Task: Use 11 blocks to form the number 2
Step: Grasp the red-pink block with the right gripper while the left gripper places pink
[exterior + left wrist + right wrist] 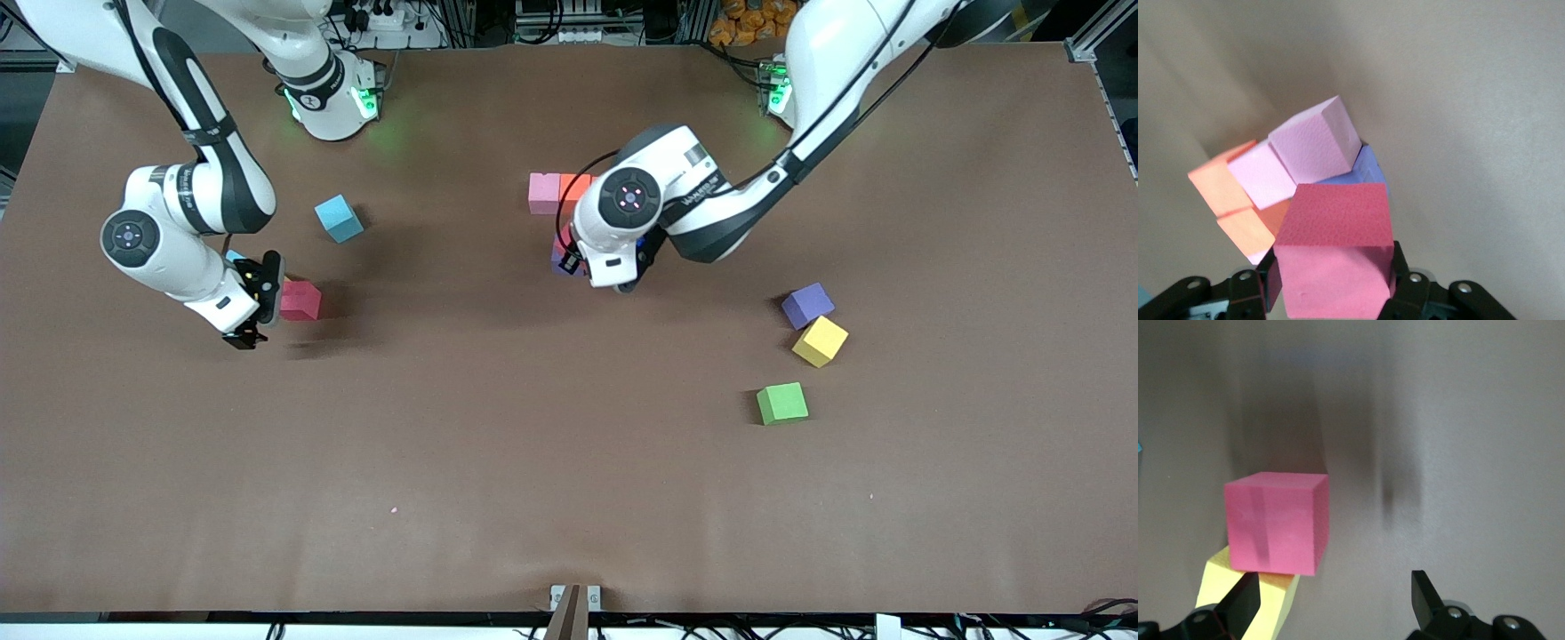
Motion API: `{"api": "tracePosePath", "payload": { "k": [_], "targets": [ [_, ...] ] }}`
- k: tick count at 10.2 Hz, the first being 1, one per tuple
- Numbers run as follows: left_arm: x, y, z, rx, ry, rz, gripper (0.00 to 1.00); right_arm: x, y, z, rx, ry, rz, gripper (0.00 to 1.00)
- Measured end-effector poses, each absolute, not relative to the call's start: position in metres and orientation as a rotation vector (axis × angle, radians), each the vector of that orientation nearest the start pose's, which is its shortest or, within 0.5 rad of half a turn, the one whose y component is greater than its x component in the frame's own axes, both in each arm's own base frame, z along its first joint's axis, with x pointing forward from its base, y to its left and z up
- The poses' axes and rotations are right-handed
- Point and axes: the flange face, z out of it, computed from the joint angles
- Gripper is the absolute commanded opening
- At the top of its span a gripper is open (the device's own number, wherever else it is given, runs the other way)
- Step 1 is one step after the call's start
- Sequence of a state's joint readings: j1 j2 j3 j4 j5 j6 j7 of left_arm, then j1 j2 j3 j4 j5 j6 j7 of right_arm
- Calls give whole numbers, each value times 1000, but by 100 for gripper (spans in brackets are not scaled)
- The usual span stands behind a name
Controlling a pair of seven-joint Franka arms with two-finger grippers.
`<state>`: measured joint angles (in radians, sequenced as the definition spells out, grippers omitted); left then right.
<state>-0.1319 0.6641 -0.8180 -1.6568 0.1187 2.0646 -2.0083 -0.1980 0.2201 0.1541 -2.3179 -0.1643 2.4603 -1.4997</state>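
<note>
Right now the left gripper (1335,290) pinches a matte red foam cube (1335,263) over the clustered pink and orange foam cubes (1281,177). Meanwhile the right gripper (1338,600) hangs wide open and empty just beside a pink foam cube (1275,523).

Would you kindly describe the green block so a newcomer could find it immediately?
Look toward the left arm's end of the table, where three loose cubes lie. The green block is nearest the front camera, alone, apart from the touching purple block and yellow block.

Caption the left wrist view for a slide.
Left gripper shut on a red block, above clustered pink and orange blocks.
</note>
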Motion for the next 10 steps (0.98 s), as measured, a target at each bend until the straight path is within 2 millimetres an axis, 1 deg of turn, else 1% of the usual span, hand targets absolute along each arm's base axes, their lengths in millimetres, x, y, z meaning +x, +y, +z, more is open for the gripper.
{"api": "tracePosePath", "payload": {
  "k": [2, 5, 7, 10],
  "targets": [
    [441, -508, 315, -2501, -1810, 581, 65, 513, -17, 240, 2184, 2264, -157, 100],
    [417, -537, 298, -2344, -2011, 571, 64, 511, -14, 238, 2189, 2273, -157, 100],
    [410, -548, 290, -2281, -2109, 545, 64, 510, -7, 234, 2217, 2275, -145, 100],
    [403, -559, 290, -2269, -2183, 561, 63, 507, -1, 214, 2229, 2305, -174, 100]
  ]
}}
